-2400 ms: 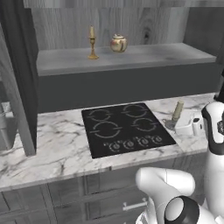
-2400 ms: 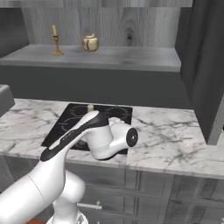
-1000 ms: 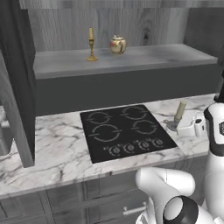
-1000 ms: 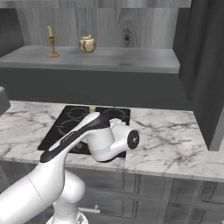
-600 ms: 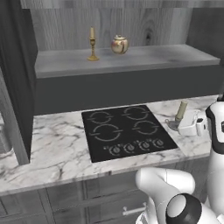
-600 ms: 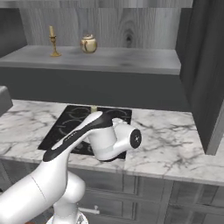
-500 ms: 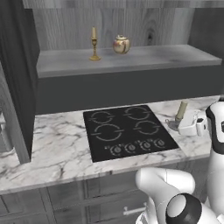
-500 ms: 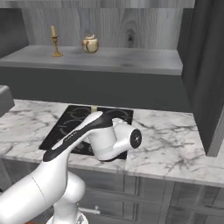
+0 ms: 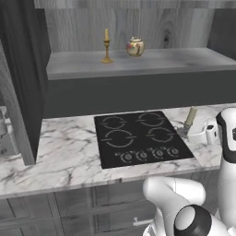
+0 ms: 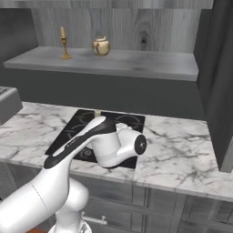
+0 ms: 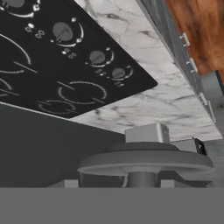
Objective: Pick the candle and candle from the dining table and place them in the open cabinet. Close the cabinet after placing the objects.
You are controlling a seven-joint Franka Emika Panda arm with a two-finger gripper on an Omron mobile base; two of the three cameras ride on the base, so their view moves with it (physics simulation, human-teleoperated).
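The stubby pale-olive candle (image 9: pixel 189 117) stands tilted over the counter just right of the cooktop, and my gripper (image 9: pixel 190 132) is shut on its grey metal base (image 11: pixel 144 161). Its tip (image 10: pixel 97 112) peeks up behind my arm. The thin yellow taper candle (image 9: pixel 106 45) in its gold candlestick stands on the shelf of the open cabinet (image 9: pixel 138 62), high and to the left of the gripper; it shows too as the taper (image 10: pixel 64 43). The dining table is out of view.
A cream-and-gold lidded jar (image 9: pixel 135 46) sits beside the taper on the shelf. The black cooktop (image 9: pixel 140 138) lies in the marble counter (image 9: pixel 64 154) below. Dark cabinet doors stand open at the left (image 9: pixel 20 83) and right (image 10: pixel 220 82). Grey drawers (image 9: pixel 78 212) run under the counter.
The whole scene has slid a little to the right in both base views, so the camera has moved. The gripper keeps hold of the olive candle in the same place beside the cooktop.
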